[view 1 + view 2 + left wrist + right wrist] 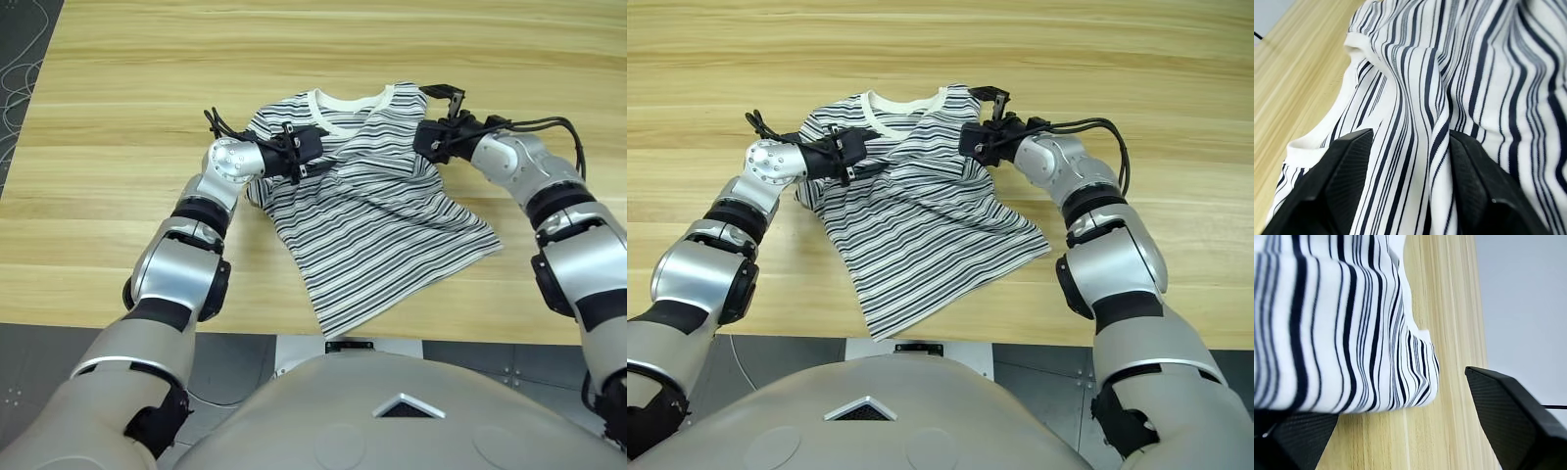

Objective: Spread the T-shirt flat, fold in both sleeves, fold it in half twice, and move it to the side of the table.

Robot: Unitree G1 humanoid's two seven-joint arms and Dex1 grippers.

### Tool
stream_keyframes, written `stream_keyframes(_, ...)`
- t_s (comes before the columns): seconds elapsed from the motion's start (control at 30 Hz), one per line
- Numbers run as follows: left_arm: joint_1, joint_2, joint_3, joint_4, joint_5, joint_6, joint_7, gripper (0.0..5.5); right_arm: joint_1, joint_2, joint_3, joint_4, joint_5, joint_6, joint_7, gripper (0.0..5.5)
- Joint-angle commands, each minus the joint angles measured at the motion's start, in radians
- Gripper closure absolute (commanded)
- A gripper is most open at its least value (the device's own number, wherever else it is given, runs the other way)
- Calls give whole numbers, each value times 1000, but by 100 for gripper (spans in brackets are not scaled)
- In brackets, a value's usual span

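Fingers (pixel 1344 176) on the left gripper (pixel 1410 137) are spread apart and pressed down onto the navy-and-white striped cotton T-shirt (pixel 382 225), with a ridge of fabric bunched between them but nothing pinched yet. Over on the right gripper (pixel 1400 394) the two black pads are wide apart as well. It sits at the shirt's edge on the robot's right, where the cloth meets the light wooden table (pixel 118 98).

The shirt lies face up near the table's front edge, skewed so the cream collar points away from us and the hem trails toward the robot's right. It looks rumpled across the chest, so we'd say the flattening step is what's in hand.

Why the arms sit where they do: one gripper is on the upper chest just below the collar, the other at the shirt's right edge, and that's the natural spot to tug the top outward and smooth it before the sleeves go in. We honestly can't tell from these angles whether the sleeves are already tucked under, since the arms cover them.

As for labels or print, we can't make out anything legible on the shirt, just stripes
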Motion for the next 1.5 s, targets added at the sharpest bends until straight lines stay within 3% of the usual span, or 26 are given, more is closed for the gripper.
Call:
stream_keyframes(0.03,49,8,-32,82,82,99,66,288,-13,44,-23,11,36,-4,37,113)
stream_keyframes(0.3,58,1,-33,98,92,123,105,288,-33,73,-172,-55,215,-26,114,113)
stream_keyframes(0.5,58,-12,-35,100,94,130,110,288,-25,54,-185,-183,206,-20,71,113)
stream_keyframes(1.13,48,-37,-31,106,93,152,131,288,49,174,-204,-623,300,55,145,113)
stream_keyframes(1.5,55,-20,-27,105,91,148,124,288,-7,31,-378,-584,357,133,79,113)
